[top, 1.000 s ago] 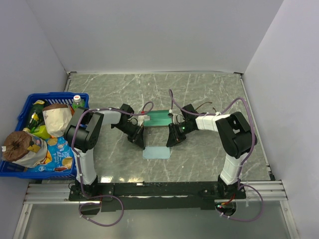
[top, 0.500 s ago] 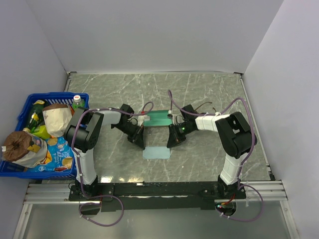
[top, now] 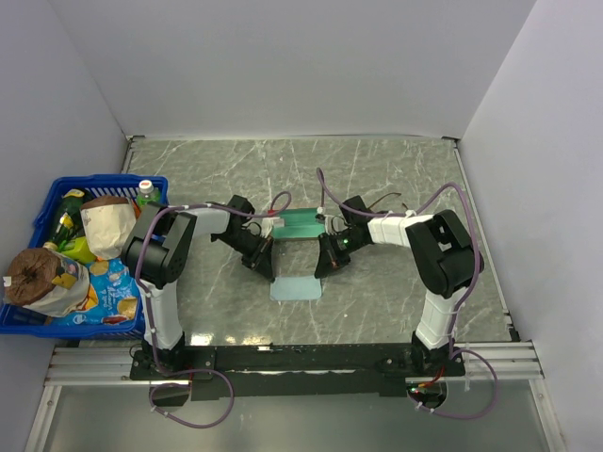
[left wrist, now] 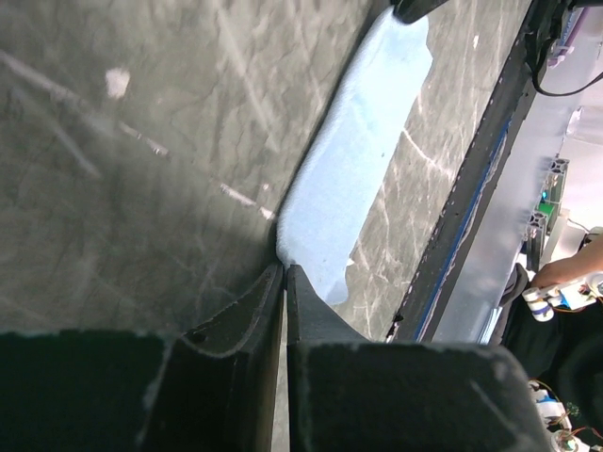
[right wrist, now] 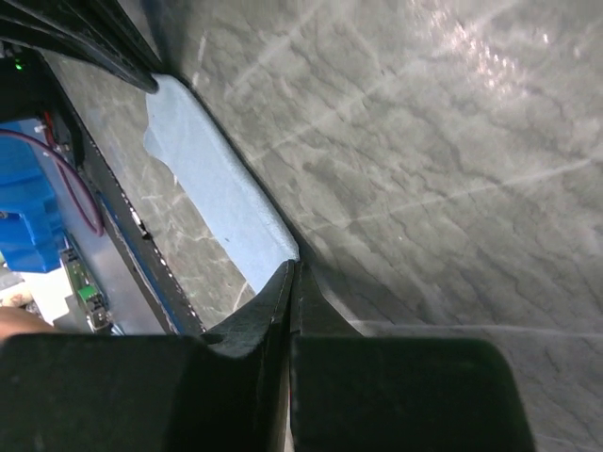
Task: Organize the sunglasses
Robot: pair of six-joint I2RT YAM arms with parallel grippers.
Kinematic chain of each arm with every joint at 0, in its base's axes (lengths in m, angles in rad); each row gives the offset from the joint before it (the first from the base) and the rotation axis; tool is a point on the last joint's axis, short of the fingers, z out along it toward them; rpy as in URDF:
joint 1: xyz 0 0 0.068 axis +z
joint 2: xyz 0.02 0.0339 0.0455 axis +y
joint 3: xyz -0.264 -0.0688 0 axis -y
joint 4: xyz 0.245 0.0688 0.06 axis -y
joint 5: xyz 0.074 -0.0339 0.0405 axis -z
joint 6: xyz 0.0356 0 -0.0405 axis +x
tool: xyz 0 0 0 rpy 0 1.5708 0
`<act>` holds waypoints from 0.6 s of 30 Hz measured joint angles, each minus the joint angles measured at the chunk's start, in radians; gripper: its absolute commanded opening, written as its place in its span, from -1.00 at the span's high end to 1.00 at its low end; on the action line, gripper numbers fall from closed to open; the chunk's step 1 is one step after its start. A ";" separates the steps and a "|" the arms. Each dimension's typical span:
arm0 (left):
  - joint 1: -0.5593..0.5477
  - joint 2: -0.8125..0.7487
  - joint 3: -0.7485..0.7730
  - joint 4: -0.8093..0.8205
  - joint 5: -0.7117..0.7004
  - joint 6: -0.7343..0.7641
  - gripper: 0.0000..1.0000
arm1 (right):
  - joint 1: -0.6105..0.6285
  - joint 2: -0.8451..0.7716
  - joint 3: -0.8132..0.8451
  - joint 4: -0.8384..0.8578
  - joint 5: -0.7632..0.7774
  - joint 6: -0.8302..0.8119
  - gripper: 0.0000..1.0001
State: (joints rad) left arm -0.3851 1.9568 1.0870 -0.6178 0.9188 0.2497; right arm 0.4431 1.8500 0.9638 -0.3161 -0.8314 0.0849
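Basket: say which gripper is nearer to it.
Left. The left gripper sits at the cloth's left corner, on the basket's side; the right gripper is farther, at the cloth's right corner.

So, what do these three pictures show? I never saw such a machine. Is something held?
This is a robot: a left arm and a right arm bolted to a table. The wide picture comes from a camera above them; the other two come from a camera on each wrist. On the surface lie an open case with teal lining and a blue cloth; a blue basket of groceries stands on the left. The left hand and the right hand are both shut, each pinching one corner of the cloth.
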 measured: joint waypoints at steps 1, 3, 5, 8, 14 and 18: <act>-0.002 0.000 0.005 -0.002 0.000 0.000 0.77 | 0.000 0.000 0.002 0.000 -0.002 0.000 1.00; -0.009 0.000 0.015 -0.004 0.000 0.000 0.77 | 0.004 0.000 0.008 0.000 -0.006 0.000 1.00; -0.019 0.000 0.022 -0.005 0.000 0.000 0.77 | 0.008 0.000 0.013 -0.002 -0.011 0.003 1.00; -0.031 0.000 0.026 -0.007 0.000 -0.001 0.77 | 0.019 0.000 0.018 -0.002 -0.019 0.003 1.00; -0.038 0.000 0.040 -0.020 0.000 -0.002 0.78 | 0.025 0.000 0.020 -0.003 -0.025 0.008 1.00; -0.038 0.000 0.066 -0.029 0.001 -0.005 0.77 | 0.026 0.000 0.047 -0.011 -0.028 0.014 1.00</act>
State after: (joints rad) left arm -0.4232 1.9572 1.1526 -0.6464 0.9195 0.2451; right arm 0.4690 1.8500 1.0103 -0.3271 -0.8593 0.0990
